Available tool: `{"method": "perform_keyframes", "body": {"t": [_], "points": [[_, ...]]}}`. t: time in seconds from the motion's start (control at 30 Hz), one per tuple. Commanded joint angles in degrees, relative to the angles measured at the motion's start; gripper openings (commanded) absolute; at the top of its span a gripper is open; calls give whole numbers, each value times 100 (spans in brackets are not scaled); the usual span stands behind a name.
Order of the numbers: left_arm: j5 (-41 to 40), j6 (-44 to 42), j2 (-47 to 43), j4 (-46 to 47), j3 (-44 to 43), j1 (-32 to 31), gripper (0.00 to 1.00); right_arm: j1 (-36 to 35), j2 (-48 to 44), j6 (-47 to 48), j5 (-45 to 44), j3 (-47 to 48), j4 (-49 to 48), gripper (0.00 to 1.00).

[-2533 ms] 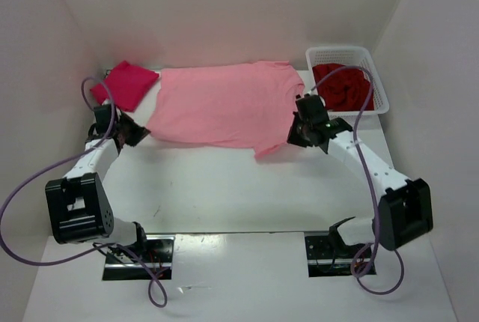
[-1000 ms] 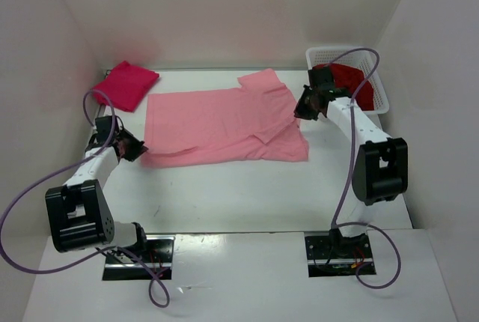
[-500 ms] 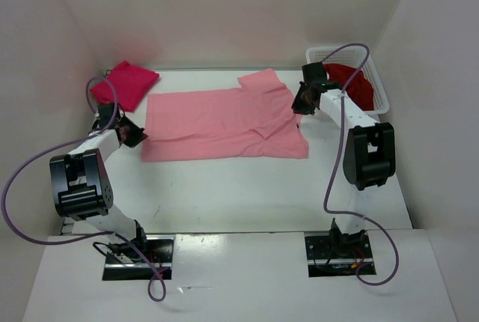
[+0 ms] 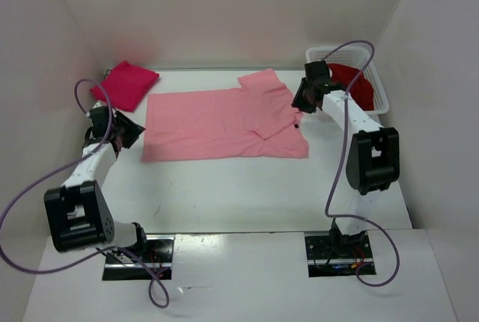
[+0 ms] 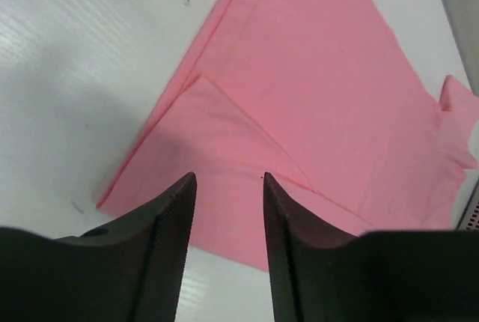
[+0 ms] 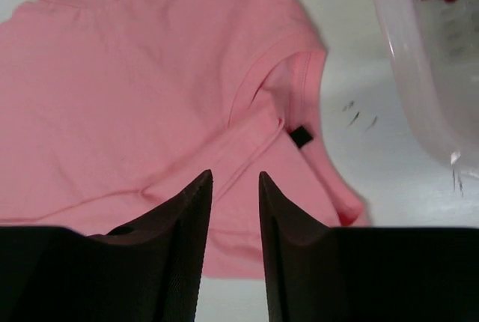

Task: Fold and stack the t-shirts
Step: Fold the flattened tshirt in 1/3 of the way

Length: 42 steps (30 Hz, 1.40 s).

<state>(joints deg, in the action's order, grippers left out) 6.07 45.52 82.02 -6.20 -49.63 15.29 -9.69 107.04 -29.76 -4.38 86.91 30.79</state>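
White walls box in the white table [image 4: 224, 195] I am working over, so everything has to be kept inside a tight space. The light pink t-shirt [image 4: 217, 123] lies flat across the middle of the table, lengthwise between the two arms. One layer is already turned over onto the body, and a sleeve pokes out at the far right corner. I judge it is laid out this way so that each arm can reach one end of the cloth.

My left hand [image 4: 127, 133] sits just off the shirt's left edge, and the left wrist view shows its fingers [image 5: 168, 225] parted with nothing between them, only the folded corner beyond. My right hand [image 4: 299, 99] hangs over the sleeve end. Its fingers [image 6: 187, 225] are also apart and empty, with the sleeve seam and a small dark tag visible past them. Both hands are released, so the shirt rests on the table alone.

The crimson-magenta t-shirt [image 4: 126, 84] lies folded at the far left corner, close beside the pink one. To my eye that is the start of the stack. The dark red t-shirt [image 4: 358, 86] is bunched inside the white lattice basket [image 4: 382, 94] at the far right, waiting unfolded.

I judge the pink shirt is only partly folded and needs another fold before it goes on the crimson one.
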Motion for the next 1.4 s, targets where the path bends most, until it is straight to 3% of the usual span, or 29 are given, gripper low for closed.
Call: {"method": "perform_keyframes", "body": {"t": [0.0,0.03,0.07,0.13,0.27,0.3,0.4,0.47,0.73,0.93,1.1,1.37], "points": [[9,141,-808,-100,671,9,48,47,-1008,-152,137,-594,-266,36],[9,220,-880,-101,795,9,43,47,-1323,-240,226,-849,-353,30],[9,221,-881,-162,901,9,41,47,-1474,-485,288,-1408,-424,13],[70,475,-942,-163,1130,9,38,47,-1904,-741,429,-2017,-547,1],[202,739,-995,-110,1315,9,37,99,-2267,-1058,360,-3248,-618,4],[202,826,-925,-110,1367,70,37,99,-2337,-1058,263,-3347,-618,17],[254,906,-802,-5,1429,71,37,99,-2390,-1119,52,-3567,-513,38],[255,967,-749,57,1491,71,37,99,-2390,-1120,-115,-3628,-512,44],[124,968,-230,294,1561,123,30,310,-1644,-1173,-300,-3551,-731,47],[18,1091,209,409,1448,176,15,494,-1099,-1173,-247,-3331,-995,37],[-44,1021,350,418,1325,176,2,564,-826,-1173,-247,-3198,-996,4],[-396,678,43,-170,1210,176,0,618,-1589,-1225,-204,-3593,-382,1]]}}
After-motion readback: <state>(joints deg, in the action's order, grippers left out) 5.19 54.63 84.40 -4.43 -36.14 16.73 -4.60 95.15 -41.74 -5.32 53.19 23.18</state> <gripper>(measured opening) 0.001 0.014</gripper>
